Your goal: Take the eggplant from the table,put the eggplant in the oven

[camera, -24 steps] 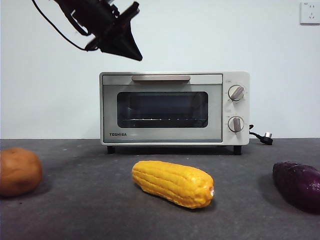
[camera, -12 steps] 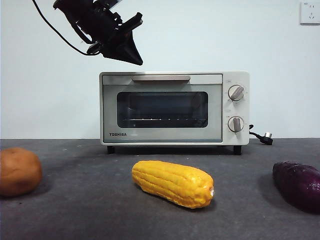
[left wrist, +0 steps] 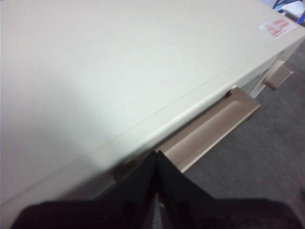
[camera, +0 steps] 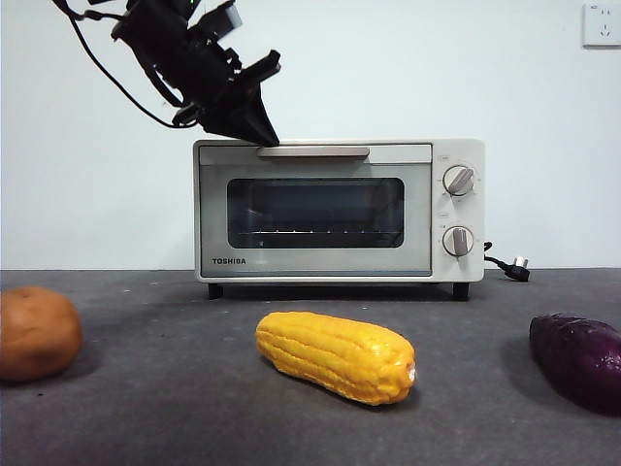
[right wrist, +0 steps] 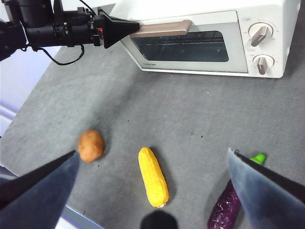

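The dark purple eggplant (camera: 578,360) lies on the grey table (camera: 175,388) at the front right, untouched; the right wrist view shows the eggplant (right wrist: 228,209) with a green stem. Behind stands the cream oven (camera: 315,209), door closed. My left gripper (camera: 266,139) is shut with nothing in it, its tip at the left end of the oven's bar handle (camera: 312,151). In its own wrist view the left gripper (left wrist: 157,155) touches the top front edge just above the handle (left wrist: 214,125). My right gripper (right wrist: 151,151) hangs open high over the table.
A yellow corn cob (camera: 335,356) lies in the middle front and a round brown potato (camera: 37,333) at the front left. The oven's plug (camera: 517,265) and cord rest on the table to its right. A wall socket (camera: 602,23) is high on the back wall.
The left gripper has come down and slightly right, from just above the oven to the left end of its handle. The vegetables and oven have not moved.
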